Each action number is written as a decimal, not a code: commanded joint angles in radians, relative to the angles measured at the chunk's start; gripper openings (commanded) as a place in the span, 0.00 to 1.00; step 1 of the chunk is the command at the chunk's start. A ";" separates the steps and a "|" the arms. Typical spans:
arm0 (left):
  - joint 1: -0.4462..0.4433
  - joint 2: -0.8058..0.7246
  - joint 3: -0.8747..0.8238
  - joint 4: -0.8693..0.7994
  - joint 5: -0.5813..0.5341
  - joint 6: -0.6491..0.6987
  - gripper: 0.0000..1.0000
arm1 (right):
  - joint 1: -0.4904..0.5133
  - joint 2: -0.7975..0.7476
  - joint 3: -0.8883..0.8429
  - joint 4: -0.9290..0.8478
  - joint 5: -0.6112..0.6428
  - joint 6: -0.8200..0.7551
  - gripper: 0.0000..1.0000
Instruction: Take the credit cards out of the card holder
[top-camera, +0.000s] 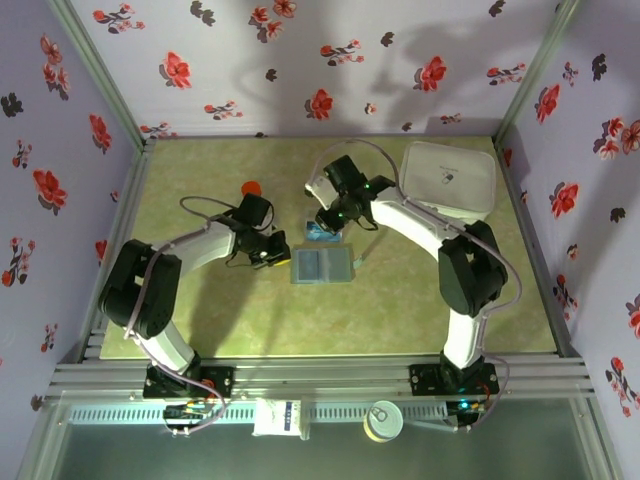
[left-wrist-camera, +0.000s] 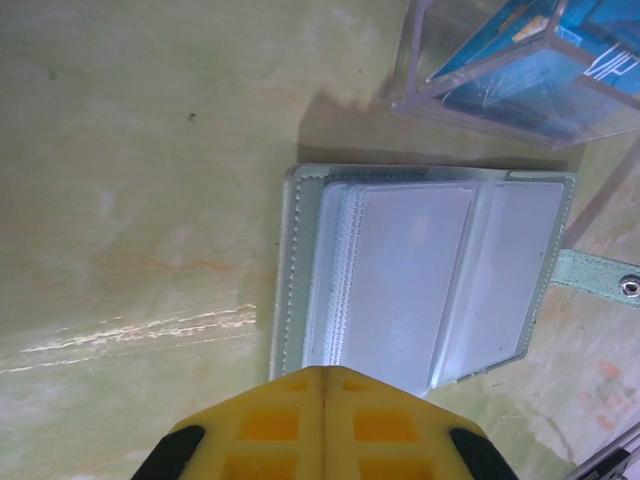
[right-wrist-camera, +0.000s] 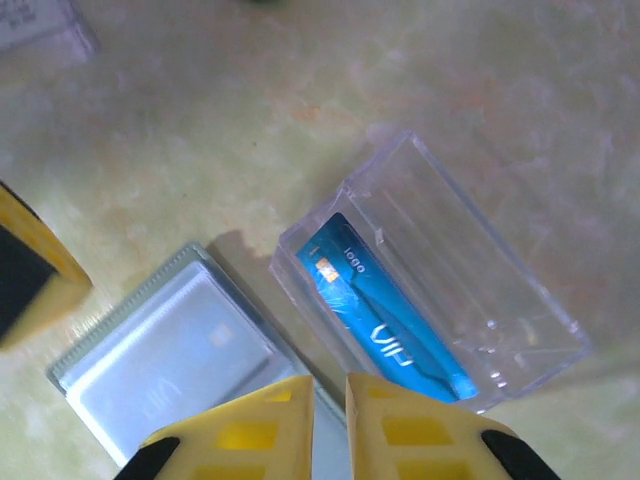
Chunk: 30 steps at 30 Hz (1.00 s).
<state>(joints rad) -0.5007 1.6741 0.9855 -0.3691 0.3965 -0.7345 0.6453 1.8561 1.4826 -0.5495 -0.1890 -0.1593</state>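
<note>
Card holder, grey and folding, was laid open; a bright blue credit card was seen in a clear plastic box just beside it. The left gripper was closed at its edge, the right gripper narrowly parted above. If left unpinned, the holder could be dragged.

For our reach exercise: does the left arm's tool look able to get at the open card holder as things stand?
Probably yes. The left tool, shut, hangs right beside the card holder, nothing between them. The clear box lies beyond the holder, out of the way. The tool must open to grip.
</note>
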 joint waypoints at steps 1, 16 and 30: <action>-0.018 0.035 0.036 0.016 0.018 -0.019 0.04 | 0.005 -0.068 -0.086 0.142 0.008 0.325 0.17; -0.044 0.085 0.029 0.025 -0.011 -0.023 0.03 | 0.019 -0.134 -0.353 0.398 -0.137 0.882 0.16; -0.044 0.107 0.022 -0.013 -0.050 0.010 0.02 | 0.055 -0.016 -0.377 0.451 -0.241 0.987 0.27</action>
<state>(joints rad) -0.5388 1.7618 1.0164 -0.3531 0.3695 -0.7483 0.6910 1.8217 1.1080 -0.1249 -0.4049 0.7940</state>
